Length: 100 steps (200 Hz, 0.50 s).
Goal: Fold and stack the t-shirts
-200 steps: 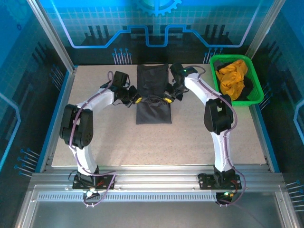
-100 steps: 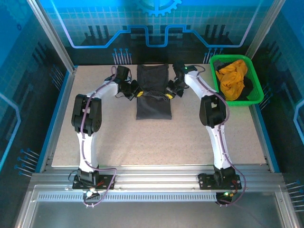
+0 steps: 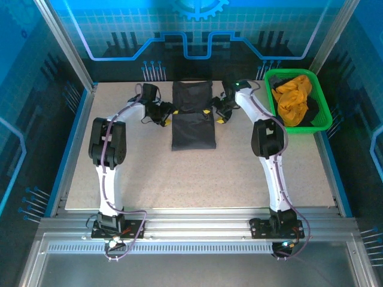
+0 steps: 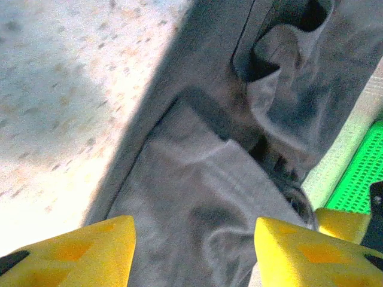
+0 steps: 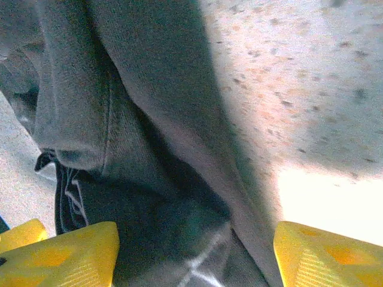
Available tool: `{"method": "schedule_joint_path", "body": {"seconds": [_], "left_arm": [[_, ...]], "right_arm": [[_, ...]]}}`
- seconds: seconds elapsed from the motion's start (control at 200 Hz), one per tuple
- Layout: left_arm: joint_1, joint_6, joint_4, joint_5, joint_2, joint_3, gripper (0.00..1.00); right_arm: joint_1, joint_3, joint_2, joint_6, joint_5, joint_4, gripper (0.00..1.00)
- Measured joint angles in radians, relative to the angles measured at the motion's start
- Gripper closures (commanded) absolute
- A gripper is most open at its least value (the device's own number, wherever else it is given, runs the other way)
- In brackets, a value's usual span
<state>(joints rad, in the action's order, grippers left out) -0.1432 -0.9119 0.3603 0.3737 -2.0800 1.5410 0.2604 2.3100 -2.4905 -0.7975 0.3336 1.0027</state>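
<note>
The black t-shirt (image 3: 193, 122) lies folded into a narrow strip at the back middle of the table. Its creased cloth (image 4: 203, 155) passes under my left gripper (image 4: 194, 251), which is open at the strip's left edge (image 3: 167, 115), its yellow fingers (image 4: 90, 248) wide apart with nothing between them. My right gripper (image 5: 194, 257) is open too, standing at the strip's right edge (image 3: 218, 113) over dark folds (image 5: 137, 149). The orange t-shirt (image 3: 293, 95) sits bunched in the green basket (image 3: 321, 112).
The basket stands at the table's back right corner, and its green wall (image 4: 359, 173) lies just beyond the shirt. Bare speckled tabletop (image 3: 197, 179) stretches from the shirt to the near edge. Blue panels wall in the back and sides.
Both grippers were shut on the black t-shirt's side edges; they have moved a little toward the back, opened and let go of the cloth.
</note>
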Motion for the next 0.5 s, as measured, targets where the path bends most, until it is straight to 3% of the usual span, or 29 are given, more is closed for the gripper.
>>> {"method": "schedule_joint_path", "body": {"seconds": [0.23,0.35,0.5], "left_arm": [[-0.013,-0.101,-0.107,-0.002,0.353,-0.42,0.48],[-0.05,-0.187,-0.17,0.009,0.395,-0.566,0.46],[-0.099,-0.27,-0.21,0.017,0.374,-0.626,0.46]], "right_arm": [[-0.003,-0.507,0.393,0.022,-0.066,-0.109,0.28],[0.039,-0.723,0.527,0.002,-0.059,-0.193,0.27],[0.093,-0.896,0.537,-0.05,-0.018,-0.298,0.3]]}}
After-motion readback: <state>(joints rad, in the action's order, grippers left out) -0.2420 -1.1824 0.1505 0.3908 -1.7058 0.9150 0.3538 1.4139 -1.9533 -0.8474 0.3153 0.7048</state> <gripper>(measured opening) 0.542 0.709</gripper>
